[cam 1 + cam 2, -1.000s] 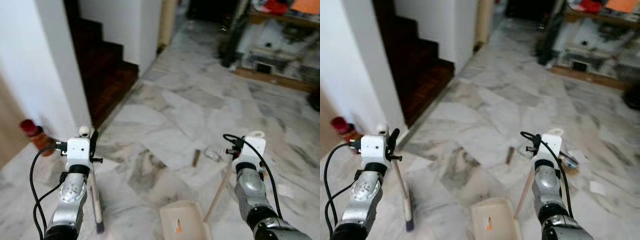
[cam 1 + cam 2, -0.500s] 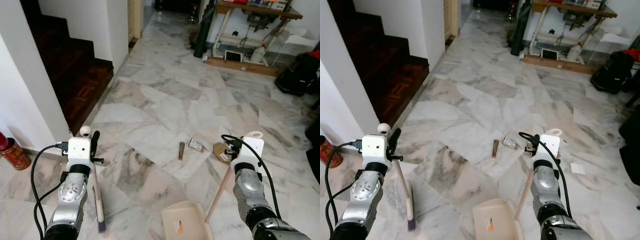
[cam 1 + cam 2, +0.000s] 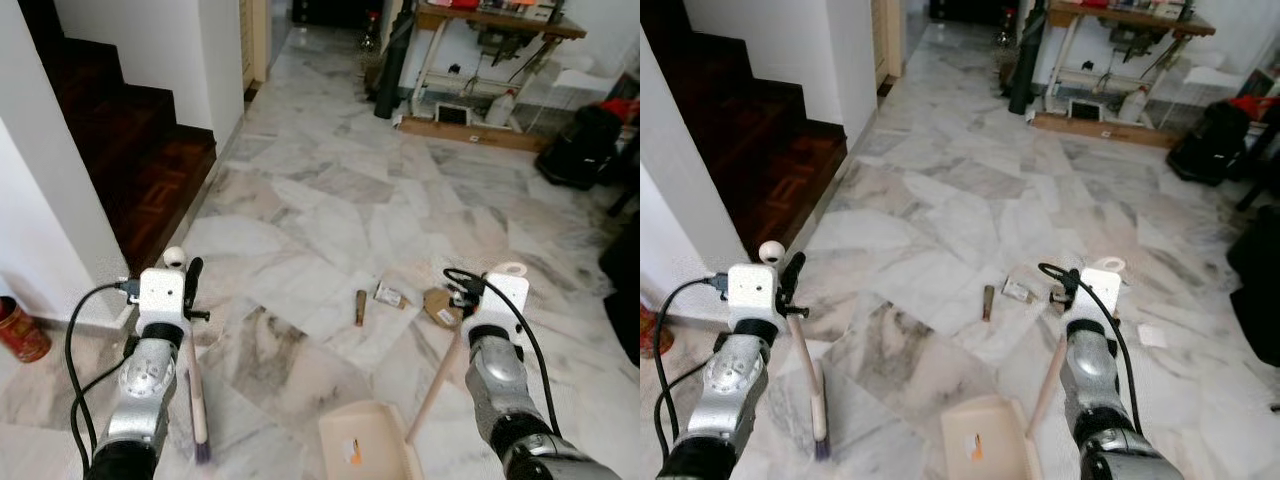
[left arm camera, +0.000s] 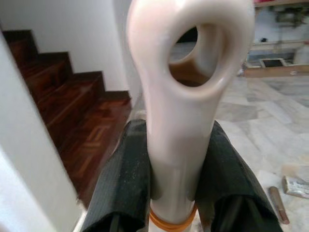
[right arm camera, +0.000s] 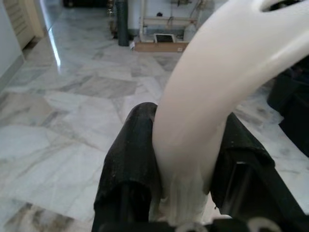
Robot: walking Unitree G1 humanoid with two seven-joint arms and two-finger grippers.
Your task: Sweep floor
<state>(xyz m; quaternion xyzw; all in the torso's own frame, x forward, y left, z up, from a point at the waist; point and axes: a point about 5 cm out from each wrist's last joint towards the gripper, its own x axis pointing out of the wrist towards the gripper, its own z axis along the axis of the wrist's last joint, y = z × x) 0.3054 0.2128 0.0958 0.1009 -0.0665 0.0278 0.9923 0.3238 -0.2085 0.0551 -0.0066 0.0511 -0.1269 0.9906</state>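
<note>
1. while the robot faces a marble floor (image 3: 330, 210), its left gripper (image 4: 171, 159) is clamped on the broom (image 3: 195, 400) handle, black fingers (image 4: 123, 179) pressed to both sides of the cream shaft just below its looped end.
2. broom hangs down from that gripper, bristle end at the floor by the robot's left side.
3. right gripper (image 5: 186, 159) is closed the same way on the dustpan (image 3: 365, 445) handle, which slants down to the cream pan on the floor between the arms.
4. litter lies ahead of the pan: a brown stick (image 3: 360, 307), a small wrapper (image 3: 390, 295) just beside it, and a brown scrap (image 3: 438, 303) near the right wrist.
5. dark wood stairs (image 3: 130, 150) rise on the left; a red tin (image 3: 20, 330) stands by the white wall; a table (image 3: 490, 40) and black bag (image 3: 585, 150) sit far back.
</note>
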